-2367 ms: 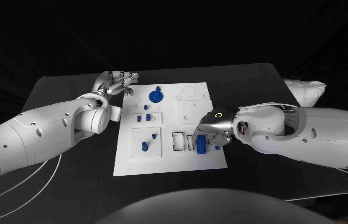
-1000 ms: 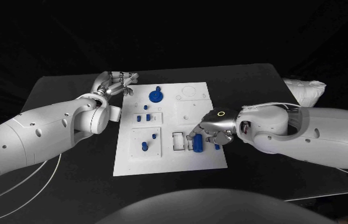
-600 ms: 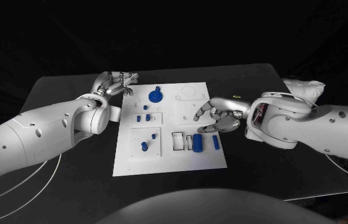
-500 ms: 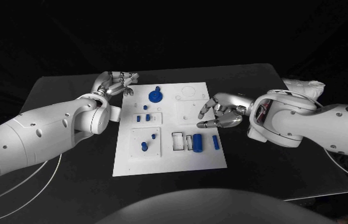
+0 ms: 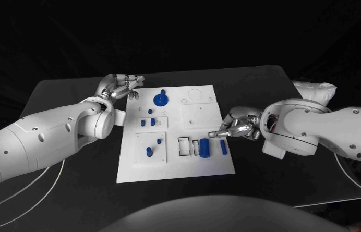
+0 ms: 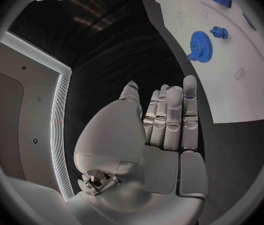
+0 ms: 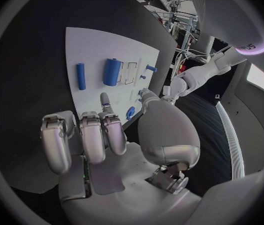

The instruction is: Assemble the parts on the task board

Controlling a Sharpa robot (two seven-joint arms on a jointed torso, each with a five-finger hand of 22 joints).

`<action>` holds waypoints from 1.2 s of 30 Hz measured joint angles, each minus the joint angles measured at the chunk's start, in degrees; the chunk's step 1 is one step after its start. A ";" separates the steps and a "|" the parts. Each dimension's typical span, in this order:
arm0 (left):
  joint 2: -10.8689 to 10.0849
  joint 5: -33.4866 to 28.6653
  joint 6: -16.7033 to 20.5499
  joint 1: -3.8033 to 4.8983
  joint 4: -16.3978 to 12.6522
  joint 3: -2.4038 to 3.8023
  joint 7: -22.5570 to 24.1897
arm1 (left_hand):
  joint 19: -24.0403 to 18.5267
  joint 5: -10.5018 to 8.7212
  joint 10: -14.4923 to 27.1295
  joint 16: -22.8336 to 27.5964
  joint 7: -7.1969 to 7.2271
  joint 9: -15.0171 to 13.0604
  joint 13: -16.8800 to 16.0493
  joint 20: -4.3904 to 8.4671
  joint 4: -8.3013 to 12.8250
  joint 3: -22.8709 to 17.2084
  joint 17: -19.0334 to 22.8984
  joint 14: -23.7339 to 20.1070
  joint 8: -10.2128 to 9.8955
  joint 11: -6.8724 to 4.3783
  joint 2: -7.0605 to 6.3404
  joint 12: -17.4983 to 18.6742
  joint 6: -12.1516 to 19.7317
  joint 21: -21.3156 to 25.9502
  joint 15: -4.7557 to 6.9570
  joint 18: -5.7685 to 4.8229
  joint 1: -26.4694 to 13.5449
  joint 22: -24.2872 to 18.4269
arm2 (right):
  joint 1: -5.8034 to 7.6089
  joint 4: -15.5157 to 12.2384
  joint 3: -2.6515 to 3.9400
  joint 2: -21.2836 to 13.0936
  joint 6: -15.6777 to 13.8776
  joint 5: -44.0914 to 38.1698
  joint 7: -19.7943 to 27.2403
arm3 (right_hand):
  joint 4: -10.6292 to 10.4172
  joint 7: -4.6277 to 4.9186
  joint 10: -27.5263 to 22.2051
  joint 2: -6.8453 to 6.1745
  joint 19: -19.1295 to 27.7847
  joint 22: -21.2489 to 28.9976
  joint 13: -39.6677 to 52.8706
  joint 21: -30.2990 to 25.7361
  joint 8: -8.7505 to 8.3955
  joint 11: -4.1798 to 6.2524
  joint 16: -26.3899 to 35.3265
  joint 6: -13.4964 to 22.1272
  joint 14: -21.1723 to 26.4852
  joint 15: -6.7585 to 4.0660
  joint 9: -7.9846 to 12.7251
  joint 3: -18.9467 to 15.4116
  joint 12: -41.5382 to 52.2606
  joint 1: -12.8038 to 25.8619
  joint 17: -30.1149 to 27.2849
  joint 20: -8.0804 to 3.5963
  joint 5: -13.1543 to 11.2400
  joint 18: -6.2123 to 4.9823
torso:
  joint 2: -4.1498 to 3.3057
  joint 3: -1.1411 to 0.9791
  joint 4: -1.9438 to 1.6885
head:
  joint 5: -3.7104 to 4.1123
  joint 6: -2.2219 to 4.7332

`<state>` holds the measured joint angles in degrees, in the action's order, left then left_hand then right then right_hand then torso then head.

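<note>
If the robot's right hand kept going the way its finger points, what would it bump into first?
Probably the thick blue cylinder on the white board; the right hand points toward it from the board's edge, though its height above the board is unclear.

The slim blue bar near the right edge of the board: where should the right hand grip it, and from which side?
Probably pinch the slim blue bar across its long sides at the middle, from above. It lies flat; the thick cylinder leaves some room. The right hand is nearest.

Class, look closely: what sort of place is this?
Probably a robotics test bench or lab: a white task board with blue parts lies on a black table, flanked by the left hand and right hand.
</note>
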<state>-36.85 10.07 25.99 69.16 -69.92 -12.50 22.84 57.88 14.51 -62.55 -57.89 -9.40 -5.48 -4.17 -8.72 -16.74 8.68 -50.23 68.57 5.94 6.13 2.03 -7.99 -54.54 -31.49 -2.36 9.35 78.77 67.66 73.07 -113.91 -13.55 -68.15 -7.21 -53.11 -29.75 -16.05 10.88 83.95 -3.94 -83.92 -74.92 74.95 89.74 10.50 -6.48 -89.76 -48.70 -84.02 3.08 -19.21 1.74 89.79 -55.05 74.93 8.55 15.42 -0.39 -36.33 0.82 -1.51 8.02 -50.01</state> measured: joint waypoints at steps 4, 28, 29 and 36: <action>-0.05 0.00 0.00 0.00 0.04 0.00 0.00 | 0.00 0.00 0.00 0.00 0.00 0.00 0.00 0.00 0.00 0.00 0.00 0.00 0.00 0.00 0.00 0.00 0.00 0.00 0.00 -0.01 0.00 0.00 | -0.48 0.33 0.03 1.08 0.66 0.58 -2.49 | 0.32 0.08 0.00 0.68 0.08 0.00 0.00 0.00 0.31 0.00 0.00 0.49 0.00 0.00 -0.40 -0.33 0.00 -0.68 0.00 0.52 -1.01 0.00 | 0.00 0.00 -0.01 | 0.12 0.00; -0.40 0.00 0.00 -0.01 -0.01 0.00 0.00 | 0.00 0.00 0.00 0.00 0.00 0.01 0.00 0.00 0.00 0.00 0.00 0.00 0.00 0.00 0.00 0.00 0.00 0.00 0.00 0.00 0.00 0.00 | -3.33 4.68 0.23 7.57 0.92 5.26 -7.45 | 4.25 0.60 -0.06 4.68 -0.09 0.01 -0.02 0.00 -0.22 -1.17 0.00 4.06 0.00 1.24 -0.63 1.21 -0.01 -5.20 -0.01 1.93 -2.60 0.00 | -0.04 0.04 -0.03 | 0.19 0.00; -0.41 0.00 0.00 -0.01 -0.01 0.00 0.00 | 0.00 0.00 0.00 0.00 0.00 0.01 0.00 0.00 0.00 0.00 0.00 0.00 0.00 0.00 0.00 0.00 0.00 0.00 0.00 0.00 0.00 0.00 | -3.34 4.75 0.23 7.75 0.84 5.44 -7.50 | 4.68 0.61 0.04 4.80 -0.09 0.01 -0.02 0.00 -0.24 -1.28 0.00 4.05 0.00 1.24 -0.63 1.34 -0.01 -5.75 -0.01 1.92 -2.96 0.00 | -0.03 0.04 -0.02 | 0.18 0.00; -0.35 0.00 -0.01 -0.01 0.02 0.00 0.00 | 0.00 0.00 0.00 0.00 0.00 0.01 0.00 0.00 0.00 0.00 0.00 0.00 0.00 0.00 0.00 0.00 0.00 0.00 0.00 0.00 0.00 0.00 | -3.42 5.70 0.38 9.42 0.19 6.80 -7.83 | 5.48 0.69 0.13 5.27 -0.09 0.01 -0.03 0.00 -0.20 -1.37 0.00 3.76 0.00 1.23 -0.65 1.82 -0.01 -6.51 -0.02 1.93 -3.78 0.00 | 0.00 0.02 -0.03 | 0.34 0.00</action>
<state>-37.20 10.07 25.99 69.16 -69.90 -12.50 22.84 57.88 14.51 -62.55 -57.89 -9.40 -5.47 -4.17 -8.72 -16.74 8.68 -50.23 68.57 5.94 6.13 2.03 -7.99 -54.54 -31.49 -2.35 9.34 78.77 67.66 69.65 -108.21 -13.17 -58.72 -7.01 -46.31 -37.58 -10.57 11.57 84.09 1.33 -84.00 -74.90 74.93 89.74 10.30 -7.85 -89.77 -44.94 -84.03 4.31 -19.85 3.57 89.78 -61.57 74.92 10.47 11.64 -0.39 -36.33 0.84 -1.54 8.36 -50.01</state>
